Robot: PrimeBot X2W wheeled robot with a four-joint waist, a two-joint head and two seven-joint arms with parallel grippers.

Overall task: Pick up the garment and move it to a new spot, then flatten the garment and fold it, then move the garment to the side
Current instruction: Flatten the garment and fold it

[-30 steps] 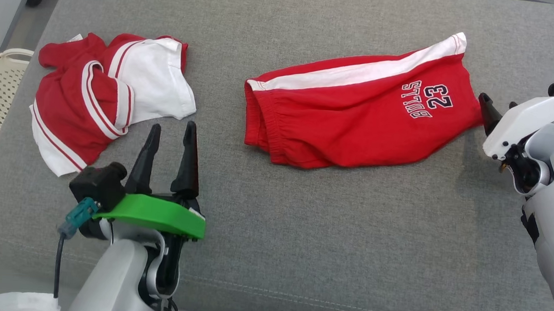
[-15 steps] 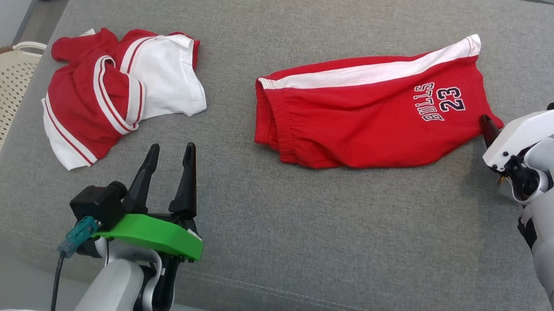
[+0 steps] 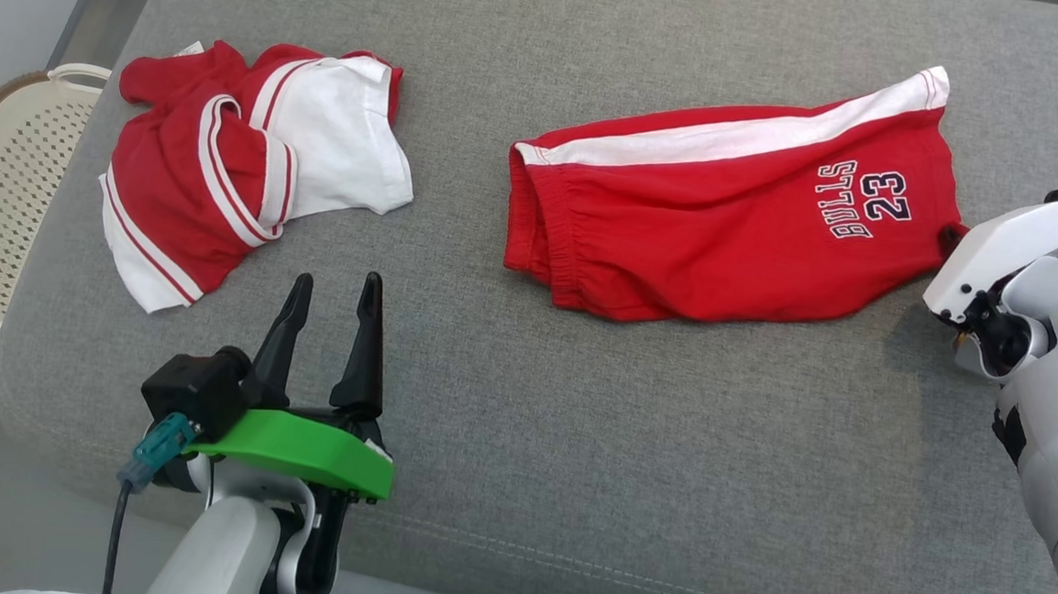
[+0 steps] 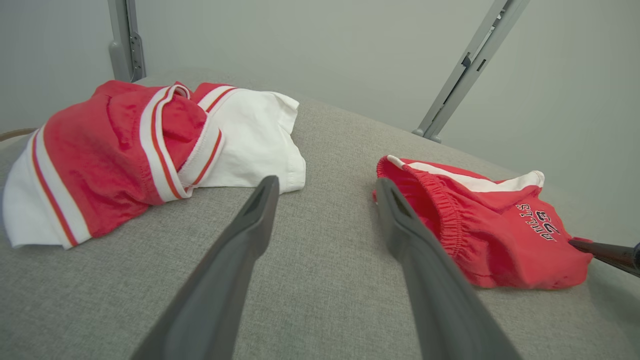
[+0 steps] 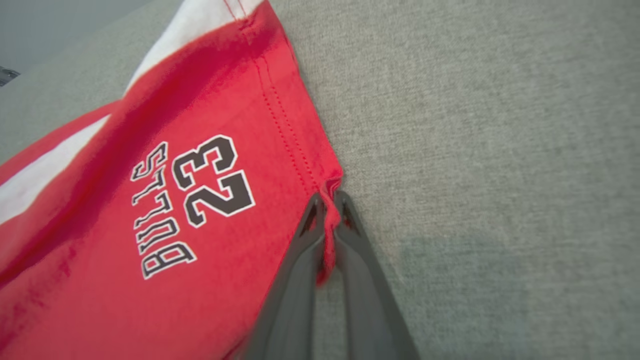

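Shorts [image 3: 726, 226]. Red, with a white side stripe and "BULLS 23" printed near one leg hem. They lie nearly flat on the grey cushion [image 3: 630, 450], right of centre. The waistband faces the middle and the printed leg points toward the robot's right. No part is lifted yet. Judged to be the garment now being picked up.

Right gripper [image 5: 329, 197]. At the lower corner of the printed leg's hem. The jaws are pinched almost together, with a small fold of red cloth caught between them. A corner hold probably lets the cloth trail out in one layer when raised, instead of bunching. Only a thin fold is caught, so the hold may be slight.

Left gripper [image 3: 337, 278]. Spread wide and empty, touching nothing. It hangs over bare cushion near the front edge, between the two garments. Judged to be waiting, within reach of the waistband end for the flattening step.

Shirt [image 3: 224, 177]. Red and white, crumpled, at the cushion's left, well apart from the shorts. Untouched.

Basket [image 3: 2, 210]. Pale and perforated, beside the cushion's left edge.
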